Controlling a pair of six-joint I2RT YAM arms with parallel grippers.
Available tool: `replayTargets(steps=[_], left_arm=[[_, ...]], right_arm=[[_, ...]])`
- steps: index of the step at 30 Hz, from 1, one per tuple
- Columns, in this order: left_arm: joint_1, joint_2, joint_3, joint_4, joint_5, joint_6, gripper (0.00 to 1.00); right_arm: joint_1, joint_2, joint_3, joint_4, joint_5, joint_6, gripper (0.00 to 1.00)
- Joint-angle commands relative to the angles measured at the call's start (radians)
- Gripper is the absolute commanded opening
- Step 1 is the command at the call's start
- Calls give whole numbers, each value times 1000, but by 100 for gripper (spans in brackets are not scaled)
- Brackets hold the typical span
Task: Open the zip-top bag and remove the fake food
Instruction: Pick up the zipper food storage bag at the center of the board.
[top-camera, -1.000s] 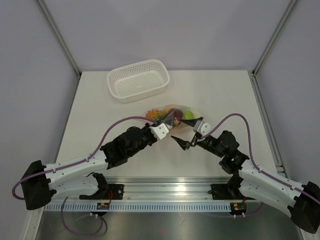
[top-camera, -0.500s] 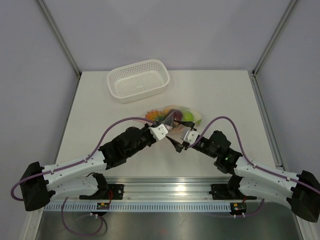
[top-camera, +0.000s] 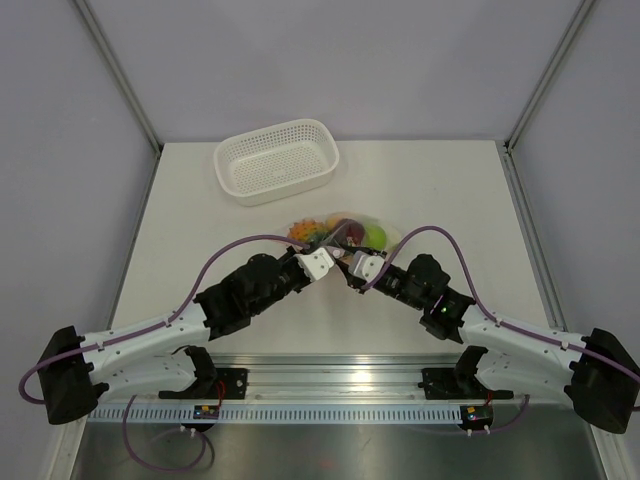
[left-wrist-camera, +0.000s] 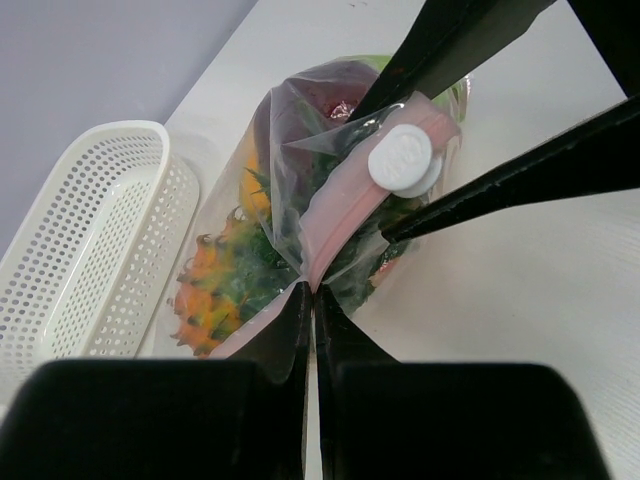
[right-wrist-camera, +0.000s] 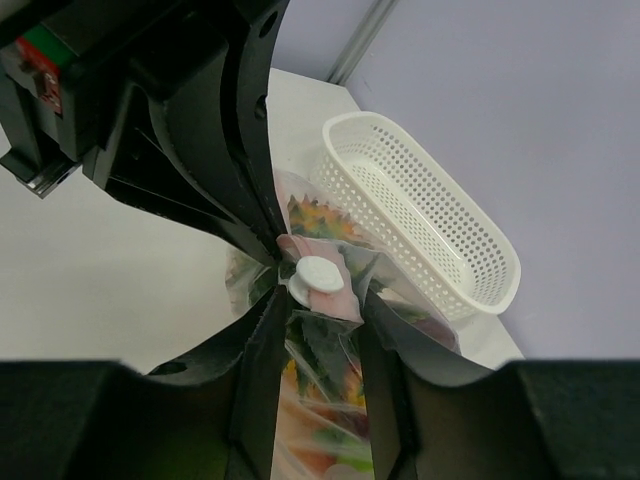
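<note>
Nearest the bases, the two arms reach inward and meet over the middle of the table (top-camera: 200, 230). The left gripper (left-wrist-camera: 311, 300) is pinched tight on the bag (left-wrist-camera: 290, 150), its fingers pressed together on the near end of the pink zip strip (left-wrist-camera: 345, 205). The right gripper (right-wrist-camera: 320, 298) comes in from the other side. Its jaws stand a narrow way apart, one finger on each side of the strip, with the white slider (left-wrist-camera: 400, 160) between them. In the left wrist view neither right finger clearly presses on the slider. The bag lies just beyond the fingertips, near the table's centre. From above, its long axis runs roughly left to right across the table. Its zip edge faces the arms and is lifted off the surface; its body trails away toward the far side. The strip runs from the left gripper's pinch across to the slider. The food (left-wrist-camera: 215, 290) is packed inside: an orange and green spiky piece at the left end, a dark red piece (top-camera: 350, 228) in the middle, a green one (top-camera: 377, 233) at the right. Farther back, close behind the bag and a little to the left, stands the white basket (top-camera: 333, 160), with its long axis also about left to right.
</note>
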Motion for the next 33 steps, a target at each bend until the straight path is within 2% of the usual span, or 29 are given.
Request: replayTargets(steps=[1, 8, 16, 19, 22, 23, 25, 29, 33], left_arm=[[3, -28, 22, 74, -17, -1, 0], [3, -30, 19, 75, -17, -1, 0], [4, -33, 20, 74, -22, -8, 0], [3, -38, 22, 72, -13, -13, 0], [4, -56, 20, 66, 1, -21, 7], [3, -64, 17, 66, 9, -22, 15], [3, -83, 8, 68, 16, -30, 22], [3, -186, -52, 115, 27, -32, 27], [3, -244, -93, 175, 82, -24, 39]], right_arm=[[5, -34, 12, 50, 12, -6, 41], [5, -18, 14, 60, 32, -15, 30], [6, -15, 26, 54, 39, 32, 0], [6, -23, 49, 4, 39, 78, 0], [6, -23, 92, -85, 36, 130, 0], [5, -18, 107, -114, 41, 159, 0], [6, -14, 152, -193, 81, 201, 0], [5, -20, 184, -253, 96, 278, 0], [5, -21, 204, -295, 98, 330, 0]])
